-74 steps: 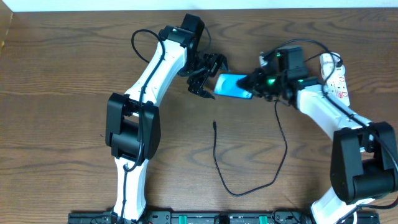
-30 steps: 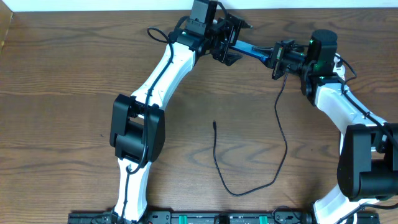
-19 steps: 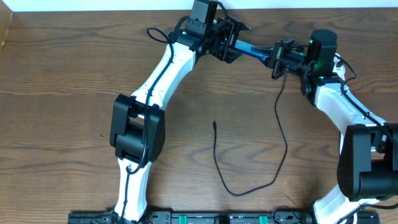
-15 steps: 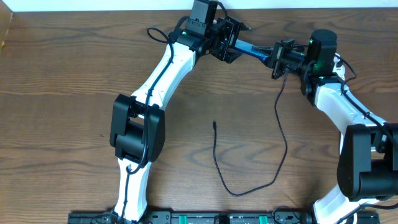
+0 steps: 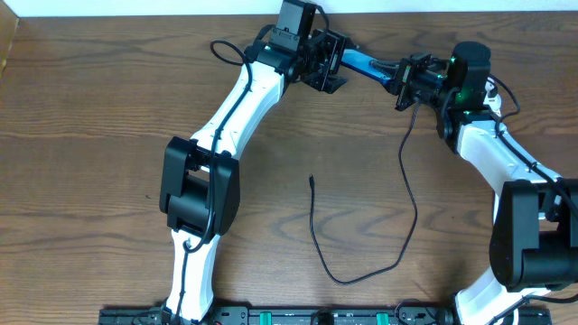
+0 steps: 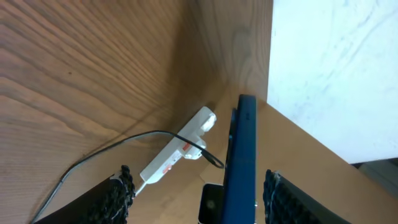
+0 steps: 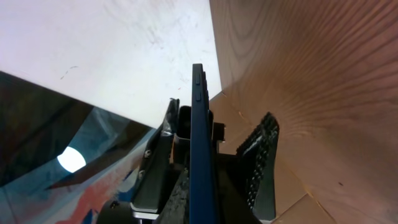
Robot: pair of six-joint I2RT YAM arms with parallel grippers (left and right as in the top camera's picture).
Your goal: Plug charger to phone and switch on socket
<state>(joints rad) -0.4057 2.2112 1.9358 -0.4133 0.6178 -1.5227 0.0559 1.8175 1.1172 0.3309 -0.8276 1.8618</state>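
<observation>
L gripper (image 6: 198, 179) spread wide astride phone (image 6: 244, 162), held edge-on; R gripper (image 5: 406, 81) beyond seems clamped on its far end. Socket (image 6: 177, 152) lies past. Charger (image 5: 312, 203) lies loose, well apart. Handover: shut L squarely on flat faces before R frees.

Overhead looks down at a slant on the table (image 5: 90, 181); both wrist cameras sit close, seemingly edge-on to the phone (image 6: 242, 162)

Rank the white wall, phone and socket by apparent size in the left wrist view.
white wall
phone, edge-on and near the camera, so this rank is unsure
socket
</observation>
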